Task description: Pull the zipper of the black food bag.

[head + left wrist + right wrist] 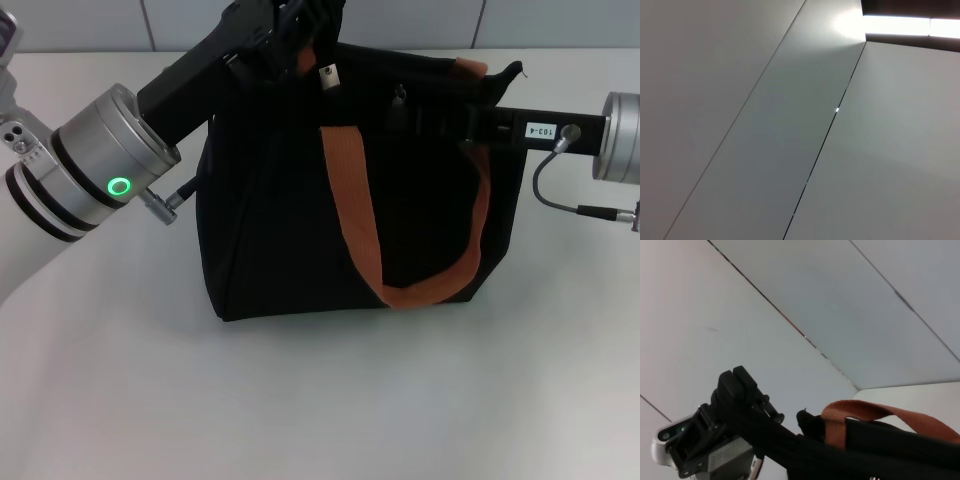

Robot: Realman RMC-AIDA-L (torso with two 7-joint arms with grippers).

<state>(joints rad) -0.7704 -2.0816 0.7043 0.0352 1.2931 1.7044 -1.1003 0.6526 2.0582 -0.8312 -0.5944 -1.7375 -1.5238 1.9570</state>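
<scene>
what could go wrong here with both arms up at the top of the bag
1. The black food bag is soft and stands free on the table, so a pull along its top may drag or tip it.
2. An orange handle drapes over the front near the right tool and could snag.
3. The left tool sits against black fabric, so its hold cannot be checked.

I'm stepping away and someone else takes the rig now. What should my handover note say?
Left gripper: at the top far-left edge of the black food bag; fingers not readable.
Right gripper: reaching in over the bag's top from the right side; fingers also not readable.
The bag stands upright on the white table, one orange handle draped down its front.
The zipper cannot be picked out, so progress is unconfirmed.
Left to do: locate the pull tab, then pull it along the zip line.
</scene>
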